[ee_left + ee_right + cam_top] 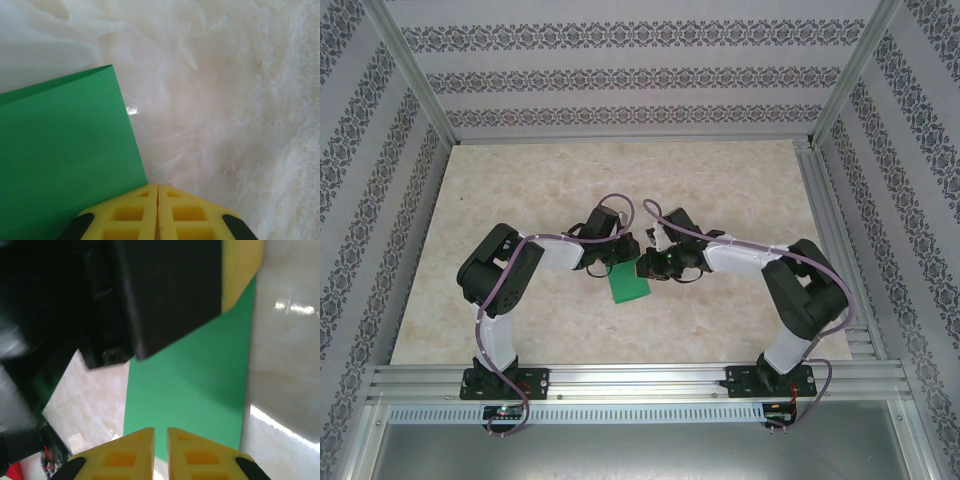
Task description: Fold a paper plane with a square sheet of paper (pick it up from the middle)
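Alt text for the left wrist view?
Bright green paper covers the left side, over a pale marbled table. The left tool's yellow fingers sit shut at the bottom edge, beside the paper.

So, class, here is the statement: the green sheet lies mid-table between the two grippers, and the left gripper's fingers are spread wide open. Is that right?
Not quite. The left gripper is not spread open: the left wrist view shows its yellow fingers pressed together, shut. The rest stands: the square sheet of paper does lie mid-table between the two.
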You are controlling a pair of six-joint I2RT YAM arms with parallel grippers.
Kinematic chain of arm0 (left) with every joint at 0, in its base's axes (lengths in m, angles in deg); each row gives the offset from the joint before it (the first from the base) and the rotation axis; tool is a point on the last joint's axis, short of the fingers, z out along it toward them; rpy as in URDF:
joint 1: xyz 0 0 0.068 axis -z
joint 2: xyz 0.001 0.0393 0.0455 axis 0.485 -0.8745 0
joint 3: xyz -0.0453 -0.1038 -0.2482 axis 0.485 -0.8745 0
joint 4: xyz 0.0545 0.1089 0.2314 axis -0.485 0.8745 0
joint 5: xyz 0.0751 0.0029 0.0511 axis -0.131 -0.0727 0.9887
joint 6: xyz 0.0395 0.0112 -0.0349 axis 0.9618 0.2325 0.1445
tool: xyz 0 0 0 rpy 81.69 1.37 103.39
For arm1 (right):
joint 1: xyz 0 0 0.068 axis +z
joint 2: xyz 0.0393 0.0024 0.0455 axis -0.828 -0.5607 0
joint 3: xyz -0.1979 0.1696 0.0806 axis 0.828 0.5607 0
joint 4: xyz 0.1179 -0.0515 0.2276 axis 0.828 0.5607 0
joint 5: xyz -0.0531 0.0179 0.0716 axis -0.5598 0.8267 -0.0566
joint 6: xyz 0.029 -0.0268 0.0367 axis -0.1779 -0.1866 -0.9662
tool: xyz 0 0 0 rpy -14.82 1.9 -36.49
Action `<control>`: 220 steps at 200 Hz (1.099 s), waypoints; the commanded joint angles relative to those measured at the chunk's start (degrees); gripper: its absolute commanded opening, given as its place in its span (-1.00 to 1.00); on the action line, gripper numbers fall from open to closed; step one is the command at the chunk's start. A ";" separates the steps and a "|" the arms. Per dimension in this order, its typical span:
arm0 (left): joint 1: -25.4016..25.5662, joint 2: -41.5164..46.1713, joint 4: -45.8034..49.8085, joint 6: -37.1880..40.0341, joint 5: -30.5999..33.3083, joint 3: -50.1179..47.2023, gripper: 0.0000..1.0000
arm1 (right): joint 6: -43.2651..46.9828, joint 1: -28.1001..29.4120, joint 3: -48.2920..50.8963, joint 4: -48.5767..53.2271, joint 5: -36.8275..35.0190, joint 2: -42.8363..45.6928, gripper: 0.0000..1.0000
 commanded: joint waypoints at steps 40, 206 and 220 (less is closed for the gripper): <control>-0.74 -2.41 1.61 1.58 0.30 -0.46 -0.81 | 0.24 0.26 1.30 2.31 -2.08 -6.30 -0.73; -8.38 -9.81 11.38 10.35 -2.04 16.84 -0.78 | 1.22 0.37 8.41 7.73 -5.83 -9.37 -0.73; -8.40 -10.92 13.00 11.00 -1.39 18.70 -0.78 | 1.38 0.38 8.64 7.77 -5.97 -9.45 -0.74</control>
